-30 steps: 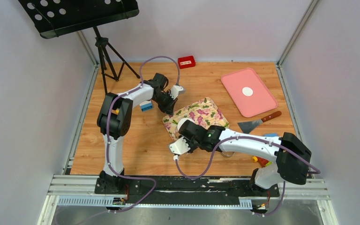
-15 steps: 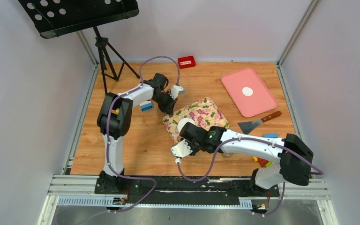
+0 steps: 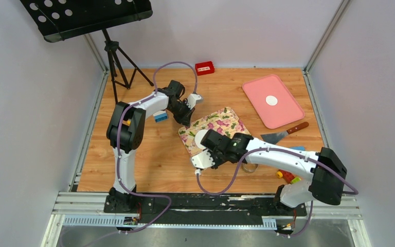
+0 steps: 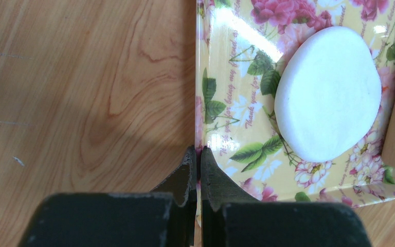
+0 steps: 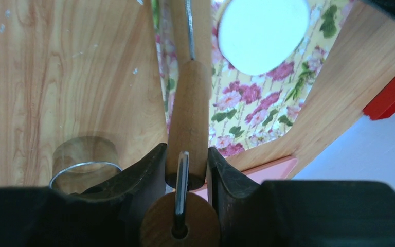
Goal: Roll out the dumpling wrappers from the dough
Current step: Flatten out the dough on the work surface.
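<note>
Right wrist view has the right gripper (image 5: 186,152) clamped tight on the rolling pin (image 5: 187,103) handle, now swung closer over the floral tray (image 5: 247,118) where the dough (image 5: 264,33) sits, left gripper (image 4: 197,154) pinching the tray's rim, so rolling looks imminent.

A robotics lab cell, by the look of it: pale blank panels (image 3: 31,128) box in a wood-grain table (image 3: 149,164). A left arm (image 3: 144,103) and a right arm (image 3: 283,157), both cabled, are bolted to an aluminium rail (image 3: 77,206) at its near edge. A black perforated stand (image 3: 90,15) on a tripod (image 3: 115,56) sits in the corner.
</note>
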### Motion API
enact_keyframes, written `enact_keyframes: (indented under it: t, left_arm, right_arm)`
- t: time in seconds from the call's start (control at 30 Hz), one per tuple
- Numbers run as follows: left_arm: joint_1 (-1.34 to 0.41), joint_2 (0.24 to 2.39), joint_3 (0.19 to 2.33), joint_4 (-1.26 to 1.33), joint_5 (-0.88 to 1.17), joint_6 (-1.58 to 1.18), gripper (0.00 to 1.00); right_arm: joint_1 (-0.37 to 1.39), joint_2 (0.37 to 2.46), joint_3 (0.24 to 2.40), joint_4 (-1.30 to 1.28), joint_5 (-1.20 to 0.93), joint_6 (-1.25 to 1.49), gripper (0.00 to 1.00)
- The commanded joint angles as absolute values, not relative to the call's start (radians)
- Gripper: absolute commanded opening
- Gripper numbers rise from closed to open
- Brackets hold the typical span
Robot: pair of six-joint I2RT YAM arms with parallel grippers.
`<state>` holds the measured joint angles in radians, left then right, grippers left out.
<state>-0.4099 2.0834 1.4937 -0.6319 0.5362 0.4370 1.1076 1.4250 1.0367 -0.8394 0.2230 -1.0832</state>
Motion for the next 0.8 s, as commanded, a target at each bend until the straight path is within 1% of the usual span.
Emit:
enact_keyframes:
  t: [0.0, 0.13, 0.27, 0.43, 0.57, 0.77]
  left_arm:
    - [-0.422, 2.066, 1.474, -0.647, 0.499, 0.461, 0.0]
    - [-0.422, 2.07, 1.476, -0.645, 0.497, 0.459, 0.0]
    - [-0.422, 2.07, 1.478, -0.645, 0.5, 0.458, 0.0]
    - [-0.423, 2.072, 1.476, -0.646, 0.501, 0.459, 0.0]
    - [-0.423, 2.066, 1.473, -0.646, 0.502, 0.46, 0.0]
    - [-0.423, 2.069, 1.477, -0.642, 0.503, 0.46, 0.0]
  right_arm:
    - [1.025, 1.38, 1.155, -0.868, 0.158, -1.025, 0.0]
    - [0.984, 1.377, 1.162, -0.723, 0.223, -1.043, 0.0]
    - [0.955, 1.437, 1.128, -0.546, 0.277, -1.037, 0.0]
    - [0.942, 1.527, 1.086, -0.447, 0.266, -1.051, 0.0]
    - [0.943, 1.576, 1.064, -0.503, 0.257, -1.056, 0.0]
    - [0.949, 1.54, 1.032, -0.733, 0.108, -1.023, 0.0]
